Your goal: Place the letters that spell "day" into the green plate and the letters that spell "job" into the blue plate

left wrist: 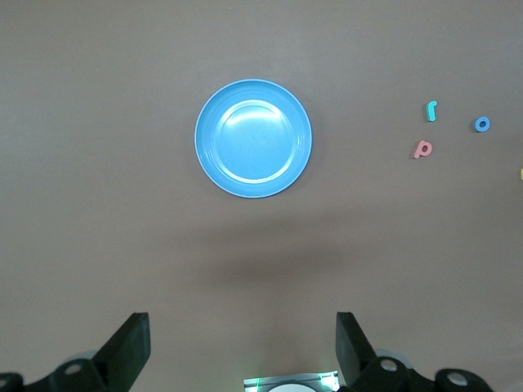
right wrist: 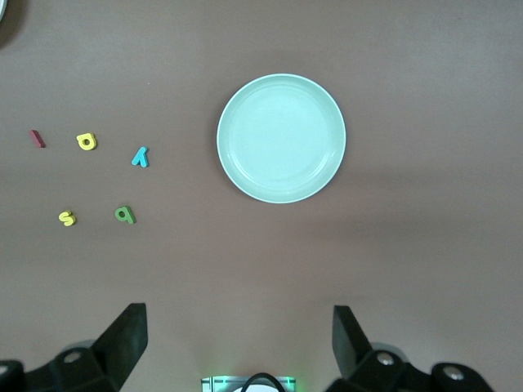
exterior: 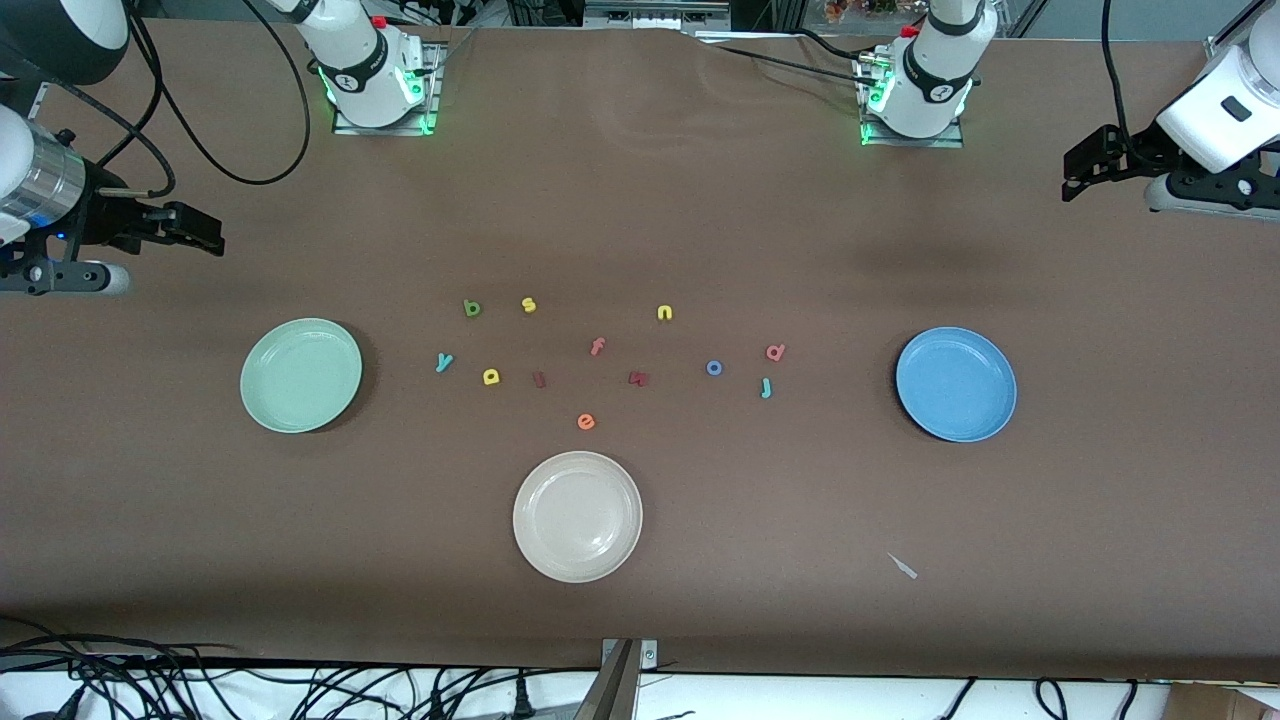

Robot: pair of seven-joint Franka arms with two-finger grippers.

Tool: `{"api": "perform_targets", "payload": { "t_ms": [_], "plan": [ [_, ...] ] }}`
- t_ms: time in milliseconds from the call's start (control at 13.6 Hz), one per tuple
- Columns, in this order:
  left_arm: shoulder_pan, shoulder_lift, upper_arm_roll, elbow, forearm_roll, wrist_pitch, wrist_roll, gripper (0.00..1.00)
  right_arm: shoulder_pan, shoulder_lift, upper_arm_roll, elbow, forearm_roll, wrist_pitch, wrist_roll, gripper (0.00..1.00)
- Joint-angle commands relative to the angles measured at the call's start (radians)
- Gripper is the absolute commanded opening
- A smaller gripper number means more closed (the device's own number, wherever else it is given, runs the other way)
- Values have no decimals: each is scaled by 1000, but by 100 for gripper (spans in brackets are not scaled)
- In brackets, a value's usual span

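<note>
The green plate point(exterior: 300, 375) point(right wrist: 281, 138) lies toward the right arm's end, the blue plate point(exterior: 956, 384) point(left wrist: 253, 138) toward the left arm's end. Between them lie the teal "y" point(exterior: 444, 361), yellow "a" point(exterior: 491, 376) and dark green stem-and-bowl letter point(exterior: 472, 308), all closer to the green plate. The blue "o" point(exterior: 714, 368), teal "j" point(exterior: 766, 387) and pinkish-red stem-and-bowl letter point(exterior: 775, 351) lie closer to the blue plate. My left gripper point(exterior: 1085, 165) point(left wrist: 243, 343) hangs open and empty over bare table at its end. My right gripper point(exterior: 195, 232) point(right wrist: 239, 339) does the same at its end.
A cream-white plate point(exterior: 577, 515) sits nearest the front camera. Other letters lie among the rest: yellow "s" point(exterior: 528, 305), yellow "n" point(exterior: 664, 313), orange "f" point(exterior: 597, 346), orange "e" point(exterior: 586, 421), and two dark red ones point(exterior: 539, 378) point(exterior: 639, 378). A small white scrap point(exterior: 903, 566) lies near the front edge.
</note>
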Motion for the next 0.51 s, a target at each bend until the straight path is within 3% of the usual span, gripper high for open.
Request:
{"api": "perform_targets", "payload": {
  "t_ms": [0,440],
  "plan": [
    [-2,12,-3,30,12,-23,-7,100,0,5,3,15,-2,-13,1,100],
    [-2,12,-3,30,12,-25,-5,100,-2,5,2,15,-3,-13,-6,100]
  ]
}}
